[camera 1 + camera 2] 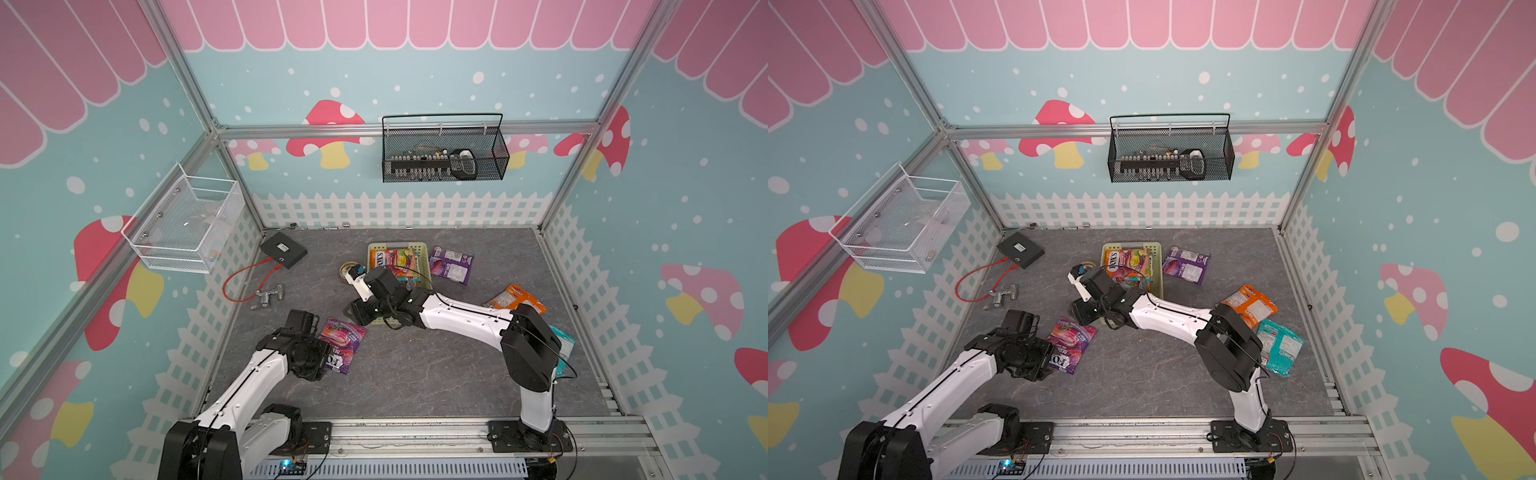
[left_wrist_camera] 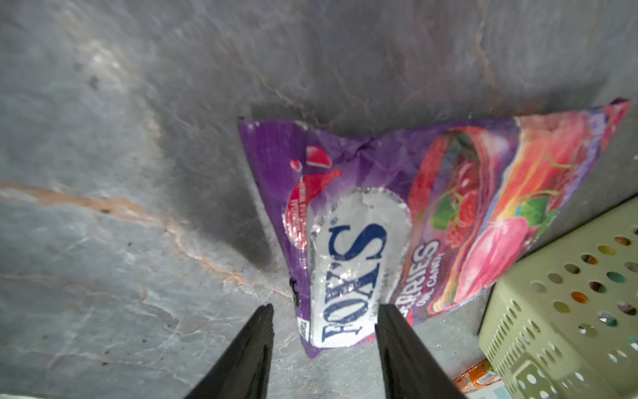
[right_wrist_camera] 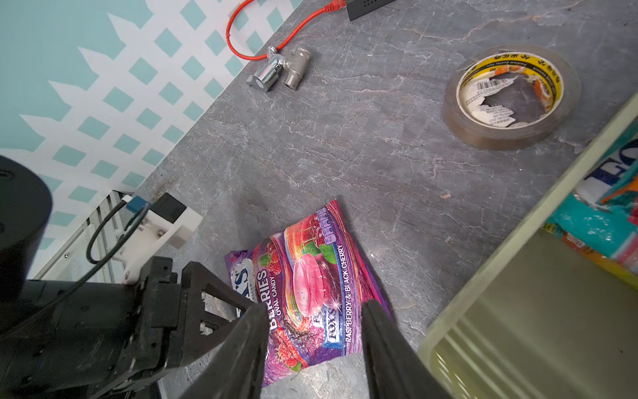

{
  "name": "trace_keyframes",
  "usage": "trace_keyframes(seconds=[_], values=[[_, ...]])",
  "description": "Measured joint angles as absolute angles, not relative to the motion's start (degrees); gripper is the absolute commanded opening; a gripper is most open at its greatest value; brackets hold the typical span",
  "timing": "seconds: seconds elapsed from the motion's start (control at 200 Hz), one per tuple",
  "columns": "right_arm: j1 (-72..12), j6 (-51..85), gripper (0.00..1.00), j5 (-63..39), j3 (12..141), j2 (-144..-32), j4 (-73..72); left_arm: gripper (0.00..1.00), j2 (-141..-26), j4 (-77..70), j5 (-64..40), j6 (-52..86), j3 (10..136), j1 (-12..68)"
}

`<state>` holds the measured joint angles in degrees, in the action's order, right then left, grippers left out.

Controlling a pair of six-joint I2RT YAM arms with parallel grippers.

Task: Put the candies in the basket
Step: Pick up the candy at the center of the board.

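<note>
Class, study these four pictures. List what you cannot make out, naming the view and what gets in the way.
- Near end of the basket: both top views, covered by the right arm.
- Teal candy bag: in a top view, mostly behind the right arm's elbow.
- Tape roll: both top views, partly under the right arm's wrist.
- Black wire basket contents: top views, too small.
- White mesh basket contents: top views, blurred by mesh.

Right pincer (image 3: 316,307), jaws apart, poised over a purple FOX'S berries candy bag (image 3: 310,276) lying flat on the grey tabletop (image 3: 345,155). Left pincer (image 3: 214,300) at the bag's left end, possibly touching it. Right: basket (image 3: 518,248) holding a teal candy bag (image 3: 600,221). Farther: tape roll (image 3: 511,96), metal valve (image 3: 279,69), orange cable (image 3: 241,38).
</note>
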<state>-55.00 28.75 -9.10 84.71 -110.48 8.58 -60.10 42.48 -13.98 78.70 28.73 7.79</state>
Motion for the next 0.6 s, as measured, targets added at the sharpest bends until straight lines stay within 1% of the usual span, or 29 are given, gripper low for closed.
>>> trace_keyframes(seconds=[0.2,0.305,0.36,0.46,0.495,0.535,0.595], values=[[-55.0,28.8,0.50,-8.5,82.1,-109.8,8.6,0.45,-61.2,41.1,-11.1,78.6,28.6,8.0],[-55.0,28.9,0.50,-8.5,81.2,-108.9,8.5,0.45,-62.2,40.0,-10.0,78.0,28.1,8.0],[-55.1,29.0,0.51,-8.5,80.6,-108.3,8.4,0.47,-62.9,39.4,-9.7,77.6,27.9,8.0],[-55.2,29.4,0.51,-8.5,79.0,-107.0,7.6,0.46,-63.6,38.5,-9.6,76.9,27.7,8.0],[-55.2,29.5,0.51,-8.4,78.2,-106.5,7.3,0.44,-63.6,38.1,-9.5,76.6,27.6,8.0],[-55.2,29.6,0.52,-8.4,77.6,-106.0,7.2,0.39,-63.8,37.5,-9.1,76.1,27.6,8.0],[-55.2,29.8,0.52,-8.3,76.9,-105.4,7.1,0.23,-64.1,36.5,-8.6,75.8,27.6,8.0]])
